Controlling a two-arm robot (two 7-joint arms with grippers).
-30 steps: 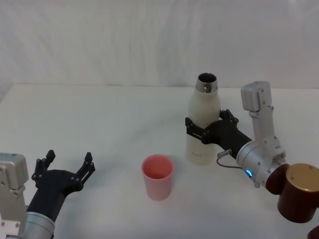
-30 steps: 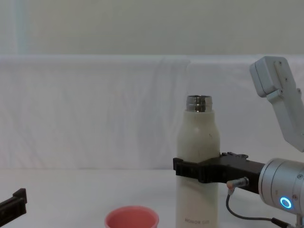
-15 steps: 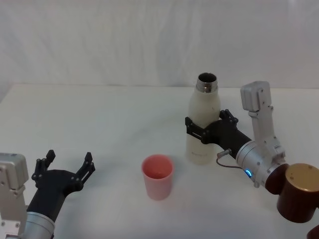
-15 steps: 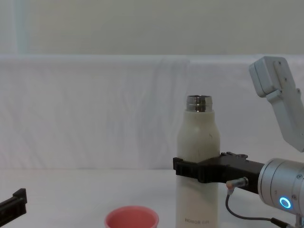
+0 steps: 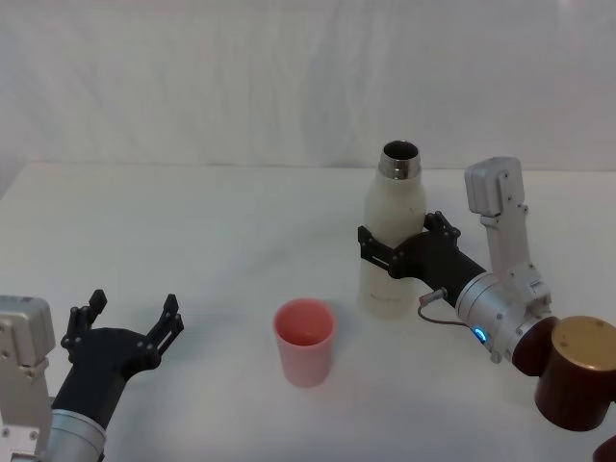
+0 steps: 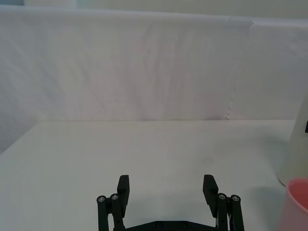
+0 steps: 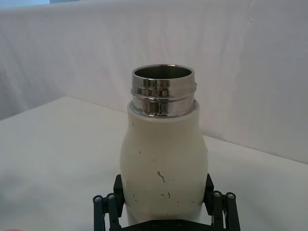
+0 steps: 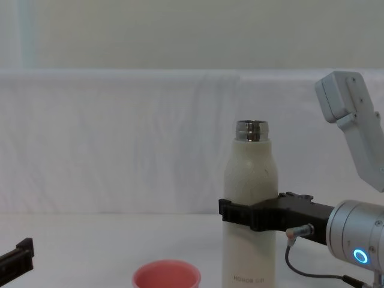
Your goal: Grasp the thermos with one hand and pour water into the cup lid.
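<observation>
The cream-white thermos [image 5: 393, 231] stands upright on the white table, its steel neck open at the top. My right gripper [image 5: 397, 252] comes in from the right and is shut on the thermos at mid-height, a black finger on either side of the body. In the right wrist view the thermos [image 7: 163, 154] rises between the fingers [image 7: 106, 209]. The pink cup lid [image 5: 304, 342] stands upright to the front left of the thermos, a short gap apart. At the near left corner my left gripper [image 5: 130, 322] hovers open, holding nothing, well away from the cup lid.
A white cloth backdrop [image 5: 241, 77] closes off the table's far edge. My right arm's brown joint [image 5: 577, 371] sits at the near right. Bare table lies between my left gripper and the cup lid [image 6: 298, 202].
</observation>
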